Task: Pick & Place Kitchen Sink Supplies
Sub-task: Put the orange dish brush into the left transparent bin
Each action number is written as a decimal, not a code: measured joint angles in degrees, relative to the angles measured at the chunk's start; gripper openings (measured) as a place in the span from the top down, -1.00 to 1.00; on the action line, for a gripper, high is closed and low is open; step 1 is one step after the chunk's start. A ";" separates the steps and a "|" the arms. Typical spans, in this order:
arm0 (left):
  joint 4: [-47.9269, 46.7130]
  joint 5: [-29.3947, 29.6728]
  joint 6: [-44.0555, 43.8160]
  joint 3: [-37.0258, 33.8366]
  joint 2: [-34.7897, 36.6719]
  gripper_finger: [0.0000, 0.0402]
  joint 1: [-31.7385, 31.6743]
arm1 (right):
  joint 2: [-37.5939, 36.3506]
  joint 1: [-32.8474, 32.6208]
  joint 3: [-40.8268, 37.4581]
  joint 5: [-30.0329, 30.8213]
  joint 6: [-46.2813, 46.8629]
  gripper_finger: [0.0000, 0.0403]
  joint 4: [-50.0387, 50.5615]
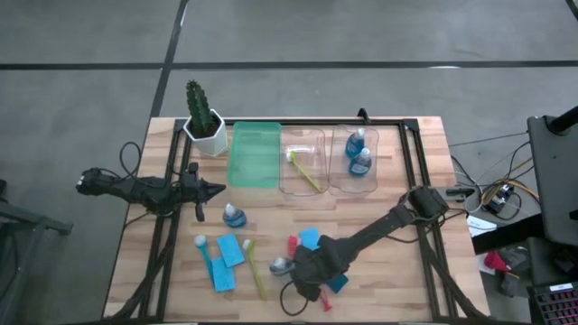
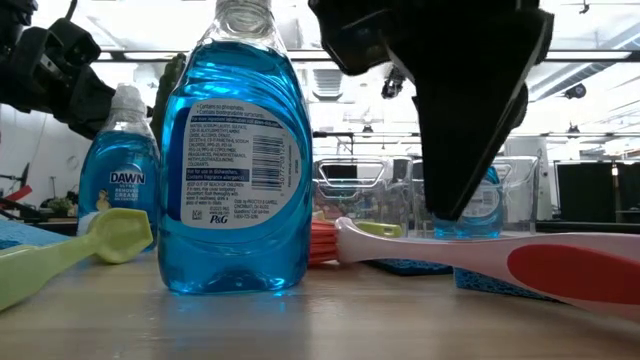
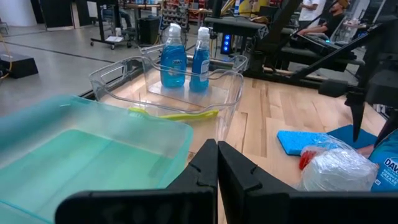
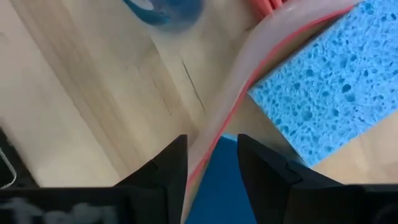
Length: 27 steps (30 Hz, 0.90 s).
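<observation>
Seen from overhead, the right gripper [image 1: 312, 278] hung low over the front of the wooden surface [image 1: 379, 271], above a pink brush [image 1: 318, 296], with blue sponges [image 1: 310, 238] beside it. The left gripper [image 1: 209, 190] waited near a cactus [image 1: 200, 110], close to a small soap bottle [image 1: 234, 215]. Two more bottles [image 1: 358, 153] stood in a clear bin [image 1: 355, 161], and a yellow-green brush [image 1: 303, 170] lay in the bin beside it.

At surface level, a large blue soap bottle [image 2: 235, 150] stood closest, the pink brush [image 2: 480, 258] lying alongside.

From the left wrist, that gripper's fingers [image 3: 205, 168] were pressed together, holding nothing, before a green bin [image 3: 93, 155].

From the right wrist, the fingers [image 4: 171, 165] stood apart on either side of the pink brush handle [image 4: 230, 112], next to a blue sponge [image 4: 317, 93].
</observation>
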<state>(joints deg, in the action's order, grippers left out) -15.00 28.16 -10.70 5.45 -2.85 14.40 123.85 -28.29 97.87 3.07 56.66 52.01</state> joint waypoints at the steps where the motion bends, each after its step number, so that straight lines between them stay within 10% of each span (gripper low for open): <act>1: 0.00 0.02 0.00 0.00 0.00 0.97 -0.01 | -0.02 -0.02 -0.41 -0.02 0.22 0.34 -0.70; 27: 0.00 0.02 -0.01 -0.01 0.02 0.97 0.00 | -0.13 -0.59 -5.96 0.00 2.73 0.47 -9.29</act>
<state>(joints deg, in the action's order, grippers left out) -15.00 28.18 -10.71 5.45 -2.83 14.40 123.72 -28.88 91.90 3.07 59.40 42.72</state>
